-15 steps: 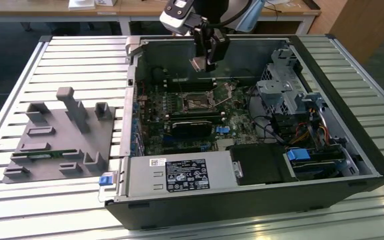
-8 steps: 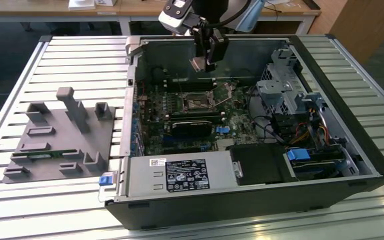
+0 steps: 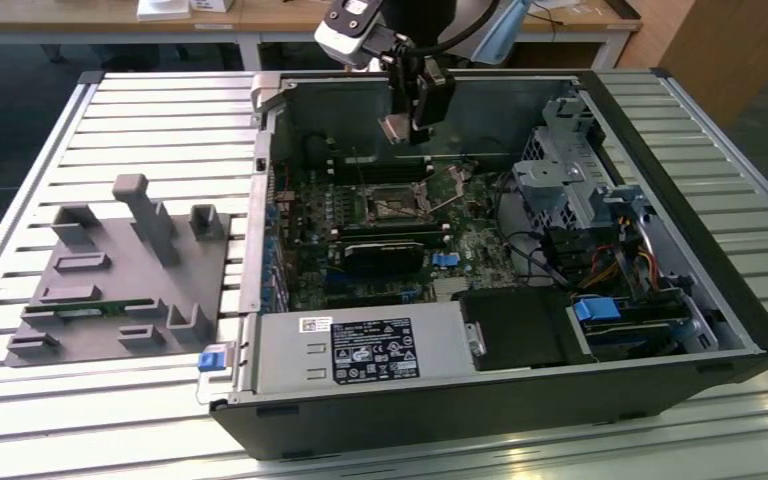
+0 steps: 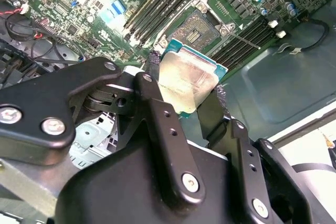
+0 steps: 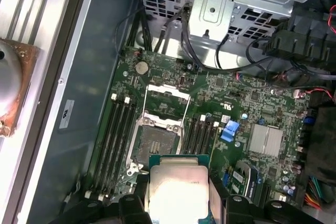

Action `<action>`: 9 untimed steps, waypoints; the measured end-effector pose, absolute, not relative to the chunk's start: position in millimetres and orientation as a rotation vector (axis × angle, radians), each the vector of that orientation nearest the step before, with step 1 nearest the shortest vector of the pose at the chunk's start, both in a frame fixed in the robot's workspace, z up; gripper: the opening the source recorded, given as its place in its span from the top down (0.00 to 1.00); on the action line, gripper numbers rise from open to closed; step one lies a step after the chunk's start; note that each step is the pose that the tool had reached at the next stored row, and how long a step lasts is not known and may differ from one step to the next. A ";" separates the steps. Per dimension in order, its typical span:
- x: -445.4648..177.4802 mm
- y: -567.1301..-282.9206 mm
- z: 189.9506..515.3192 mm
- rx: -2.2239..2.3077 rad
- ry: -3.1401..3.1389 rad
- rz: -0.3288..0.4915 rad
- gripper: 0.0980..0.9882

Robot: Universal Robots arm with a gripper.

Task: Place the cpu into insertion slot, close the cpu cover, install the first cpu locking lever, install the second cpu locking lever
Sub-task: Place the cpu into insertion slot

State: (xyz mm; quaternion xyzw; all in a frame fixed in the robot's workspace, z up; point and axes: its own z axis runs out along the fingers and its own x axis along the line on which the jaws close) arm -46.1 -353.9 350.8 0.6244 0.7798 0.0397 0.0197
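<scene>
The gripper [image 4: 184, 85] is clamped on two edges of the cpu [image 5: 176, 187], which hangs above the board, short of the open slot [image 5: 156, 142]. If it comes down tilted or off-square, it could bend socket pins or catch the opened cover [image 5: 165, 95].

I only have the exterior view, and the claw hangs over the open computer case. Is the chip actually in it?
Observer: Yes. In both wrist views the small square chip with the pale metal top is clamped between the fingers of the black claw.
Operator: Is the socket free?
Observer: In the first wrist view the dark-framed square socket holds nothing.
Operator: And its cover?
Observer: The thin silvery metal frame lies folded open beside the socket.
</scene>
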 end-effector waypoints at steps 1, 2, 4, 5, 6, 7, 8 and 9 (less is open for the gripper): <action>-46.2 -353.9 350.7 1.941 2.416 0.123 0.51; -46.2 -353.9 350.7 1.945 2.413 0.123 0.51; -46.4 -353.8 350.6 1.952 2.407 0.123 0.51; -46.4 -353.8 350.5 1.956 2.404 0.123 0.51; -46.5 -353.8 350.5 1.959 2.401 0.123 0.51; -46.6 -353.8 350.4 1.963 2.398 0.123 0.51; -46.6 -353.9 350.4 1.966 2.395 0.123 0.51; -46.7 -353.9 350.4 1.970 2.392 0.122 0.51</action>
